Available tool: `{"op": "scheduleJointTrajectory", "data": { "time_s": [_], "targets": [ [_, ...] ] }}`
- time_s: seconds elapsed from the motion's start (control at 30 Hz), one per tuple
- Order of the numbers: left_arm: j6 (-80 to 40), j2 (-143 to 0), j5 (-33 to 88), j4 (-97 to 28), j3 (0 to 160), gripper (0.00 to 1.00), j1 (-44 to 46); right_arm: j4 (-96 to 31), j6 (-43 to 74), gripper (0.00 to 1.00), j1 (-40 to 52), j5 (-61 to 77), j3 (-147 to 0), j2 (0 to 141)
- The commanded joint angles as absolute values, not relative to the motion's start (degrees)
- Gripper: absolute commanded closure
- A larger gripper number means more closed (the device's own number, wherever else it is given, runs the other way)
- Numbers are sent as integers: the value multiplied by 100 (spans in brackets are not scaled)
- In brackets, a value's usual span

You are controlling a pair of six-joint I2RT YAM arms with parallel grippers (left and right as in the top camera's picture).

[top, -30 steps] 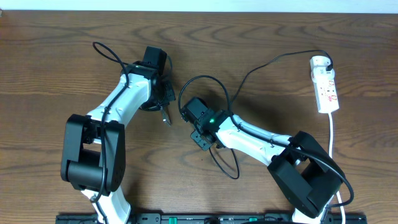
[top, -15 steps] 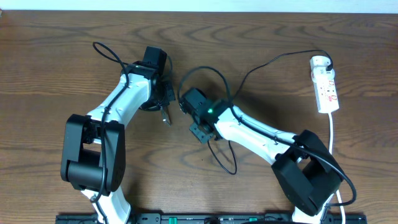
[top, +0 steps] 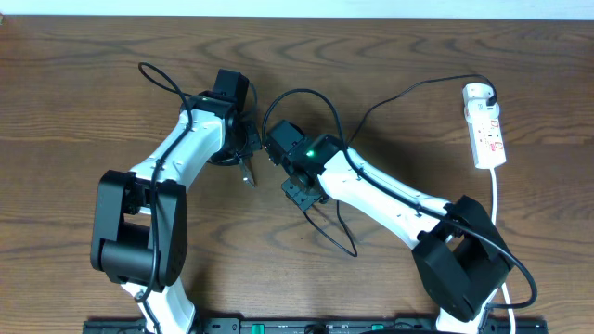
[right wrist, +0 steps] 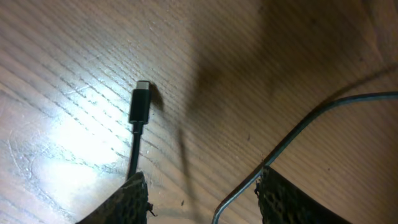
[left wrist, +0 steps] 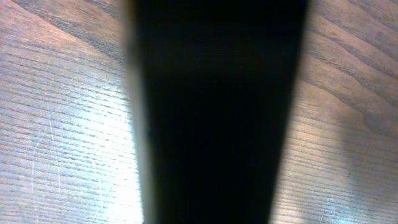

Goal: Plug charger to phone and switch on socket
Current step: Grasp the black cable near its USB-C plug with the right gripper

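Note:
My left gripper (top: pixel 243 148) is shut on the phone, a dark slab that fills the middle of the left wrist view (left wrist: pixel 217 112); overhead, only its narrow end (top: pixel 247 173) shows below the fingers. The charger's thin black cable (top: pixel 408 90) runs from the socket (top: pixel 488 130) and passes under my right arm. Its small black connector (right wrist: pixel 140 102) lies on the wood just ahead of my right gripper's left finger. My right gripper (right wrist: pixel 205 202) is open, close to the right of the left gripper (top: pixel 276 148). A stretch of cable (right wrist: pixel 298 130) crosses between its fingers.
The socket's white cord (top: pixel 497 204) runs down the right side of the wooden table (top: pixel 74 102). A black plug (top: pixel 481 92) sits in the socket's far end. Cable slack loops (top: pixel 336 237) beside the right arm.
My right gripper has moved up. The cable loop shifted with it. The left arm has not moved.

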State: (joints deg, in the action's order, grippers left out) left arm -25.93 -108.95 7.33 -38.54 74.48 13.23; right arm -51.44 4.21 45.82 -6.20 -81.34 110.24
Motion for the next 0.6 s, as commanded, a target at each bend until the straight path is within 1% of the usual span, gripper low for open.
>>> {"op": "scheduleJointTrajectory", "data": {
  "time_s": [0.0, 0.1, 0.3, 0.43, 0.57],
  "targets": [
    [-2646, -10836, 679, -3850, 7465, 93, 1315, -4984, 220, 43, 4574, -532, -8068, 11168],
    [-2644, -10836, 676, -3850, 7465, 93, 1302, -4818, 202, 43, 4600, -408, -8215, 11168],
    [-2646, -10836, 674, -3874, 7465, 93, 1212, -5105, -54, 39, 4672, -412, -8882, 11168],
    [-2646, -10836, 676, -3938, 7465, 92, 1009, -5207, -51, 39, 4672, -410, -8862, 11275],
    [-2648, -10836, 679, -3981, 7465, 92, 873, -5343, -51, 40, 4766, -233, -8853, 11690]
  ]
}}
